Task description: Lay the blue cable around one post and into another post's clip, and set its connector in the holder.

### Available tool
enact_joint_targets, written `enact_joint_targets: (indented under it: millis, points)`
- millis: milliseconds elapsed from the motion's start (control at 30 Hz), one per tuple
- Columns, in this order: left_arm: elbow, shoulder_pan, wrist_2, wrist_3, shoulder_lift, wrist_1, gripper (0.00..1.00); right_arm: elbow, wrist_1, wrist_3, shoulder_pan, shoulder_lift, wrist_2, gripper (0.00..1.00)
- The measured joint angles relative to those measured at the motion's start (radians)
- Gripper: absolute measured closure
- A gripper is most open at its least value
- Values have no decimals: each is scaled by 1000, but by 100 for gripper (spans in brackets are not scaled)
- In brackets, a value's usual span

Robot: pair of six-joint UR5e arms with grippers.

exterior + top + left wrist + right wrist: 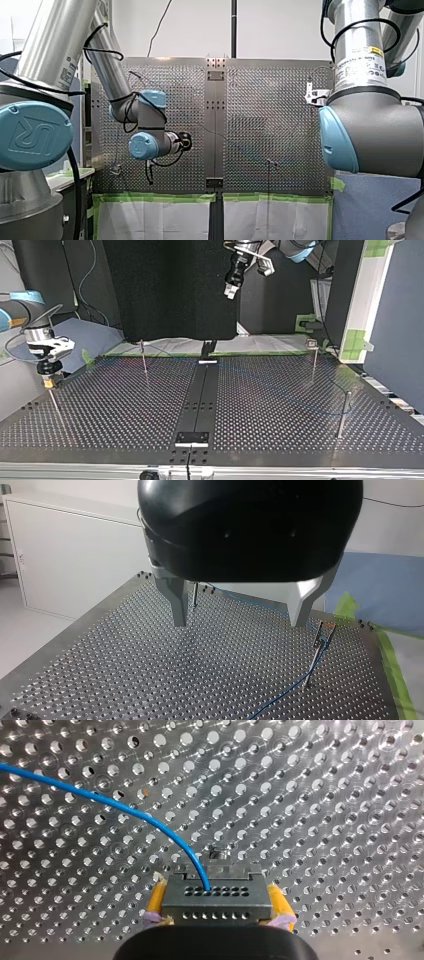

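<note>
Our right tool (217, 904) is clenched on the connector (216, 896), its yellow pads pressed to the two sides of the grey block. The blue cable (100, 800) leaves the block's top face in a free arc over the perforated surface (350, 820). In the top view this tool hangs low at the left, just beside a thin post (54, 405). Our left tool (240, 615) is released, its metal fingers spread with nothing between them, and it is raised well above the surface. The main risk, as we judge it, lies in the cable. It is thin and springy, so a pull on the connector could drag the slack off a post or tug it up out of a clip. Near the clip post (318, 647) the cable runs past the foot, and we cannot tell whether it sits in the clip. The pads hold only the block's narrow sides, so a sideways load from the cable could twist it in the grip and it would meet the holder crooked. We cannot pick out the holder with certainty. Working this low beside the thin post, the tool could also knock or bend it.
</note>
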State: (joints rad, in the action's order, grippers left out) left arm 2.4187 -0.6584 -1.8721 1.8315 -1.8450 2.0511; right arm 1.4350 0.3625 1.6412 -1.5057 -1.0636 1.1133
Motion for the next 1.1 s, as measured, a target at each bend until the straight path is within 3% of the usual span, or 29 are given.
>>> enact_joint_targets:
  millis: [1100]
  points:
    - [-8,10,11,0,0,4,2,-25,0,-3,-2,21,-10,100]
